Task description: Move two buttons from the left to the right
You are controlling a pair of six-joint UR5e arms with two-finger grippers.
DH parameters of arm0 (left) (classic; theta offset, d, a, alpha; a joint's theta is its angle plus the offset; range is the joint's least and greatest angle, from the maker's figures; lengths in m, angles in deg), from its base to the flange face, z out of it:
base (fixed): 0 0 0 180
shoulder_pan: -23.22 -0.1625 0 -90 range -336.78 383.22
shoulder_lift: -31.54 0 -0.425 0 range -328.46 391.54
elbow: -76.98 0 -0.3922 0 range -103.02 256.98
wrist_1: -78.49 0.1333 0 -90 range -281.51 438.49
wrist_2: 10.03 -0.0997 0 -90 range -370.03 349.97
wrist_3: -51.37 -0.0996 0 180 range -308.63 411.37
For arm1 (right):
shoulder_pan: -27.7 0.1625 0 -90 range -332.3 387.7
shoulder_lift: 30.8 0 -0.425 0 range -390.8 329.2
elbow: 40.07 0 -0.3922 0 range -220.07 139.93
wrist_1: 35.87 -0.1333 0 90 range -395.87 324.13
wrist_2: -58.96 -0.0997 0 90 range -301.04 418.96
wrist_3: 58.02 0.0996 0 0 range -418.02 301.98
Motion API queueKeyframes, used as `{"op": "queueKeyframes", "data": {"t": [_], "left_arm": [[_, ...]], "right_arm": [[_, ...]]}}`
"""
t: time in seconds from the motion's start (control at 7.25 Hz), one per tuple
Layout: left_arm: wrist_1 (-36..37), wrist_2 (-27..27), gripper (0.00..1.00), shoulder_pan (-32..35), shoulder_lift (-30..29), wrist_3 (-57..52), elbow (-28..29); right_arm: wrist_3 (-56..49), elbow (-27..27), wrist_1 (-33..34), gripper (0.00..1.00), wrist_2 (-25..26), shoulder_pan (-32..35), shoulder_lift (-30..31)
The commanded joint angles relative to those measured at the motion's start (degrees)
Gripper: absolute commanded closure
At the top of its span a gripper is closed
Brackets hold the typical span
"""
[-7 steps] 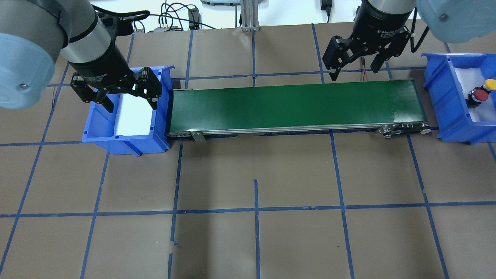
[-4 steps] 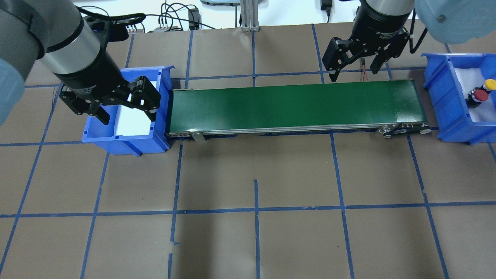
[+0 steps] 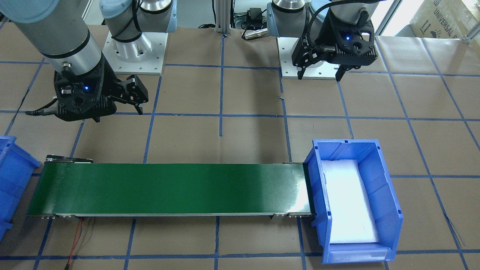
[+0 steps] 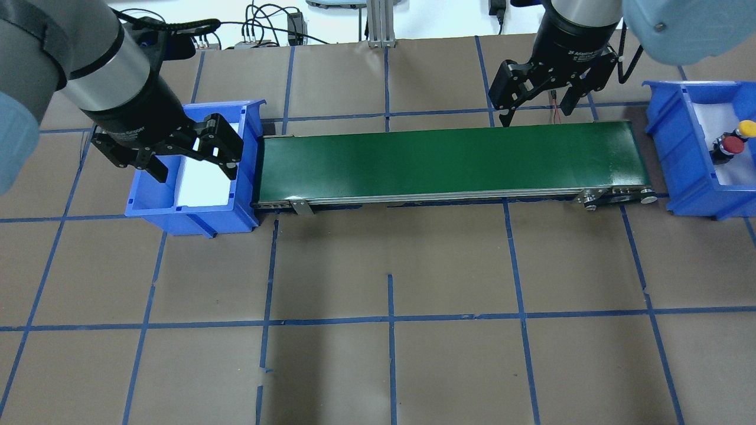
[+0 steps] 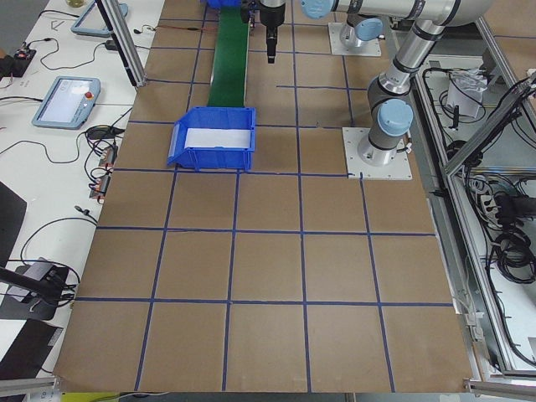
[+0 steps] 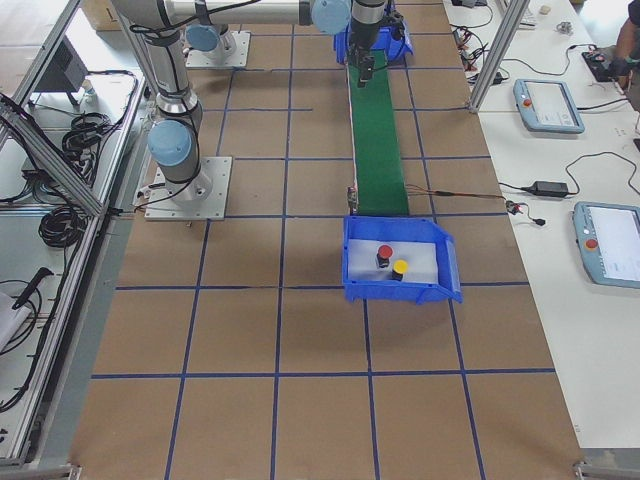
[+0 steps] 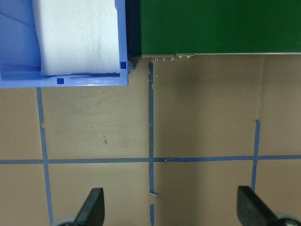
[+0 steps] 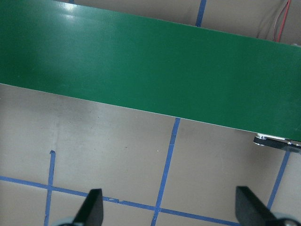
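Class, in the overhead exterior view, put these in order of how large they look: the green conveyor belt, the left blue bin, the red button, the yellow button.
1. green conveyor belt
2. left blue bin
3. red button and yellow button: they look alike, so they are not ranked.

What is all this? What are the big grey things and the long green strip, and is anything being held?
It is a robot with two grey arms at a table covered in brown paper. Each arm ends in a black claw with two fingers. The left gripper hangs in the air near a blue plastic bin lined with white foam; the right gripper hangs near the long green conveyor belt. Both are open and hold nothing. The small yellow-capped button and the red-capped button sit in a second blue bin at the belt's other end. The pictures are one moment from many cameras: above, across the table, at each table end, and one on each wrist.
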Motion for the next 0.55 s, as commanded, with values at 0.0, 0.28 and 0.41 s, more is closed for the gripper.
{"op": "queueKeyframes", "data": {"t": [0.0,0.28,0.41], "left_arm": [[-0.2,-3.5,0.0,0.1,-3.1,-0.3,2.7],[-0.5,-2.7,0.0,0.6,-3.1,-0.3,2.3],[-0.2,-2.6,0.0,0.5,-3.3,-0.3,2.1]], "right_arm": [[0.3,-0.1,-0.7,0.0,0.3,0.0,0.0],[0.6,0.9,-0.2,0.0,-0.4,0.0,-0.4],[0.3,0.8,-0.3,0.0,-0.4,-0.2,-0.5]]}}
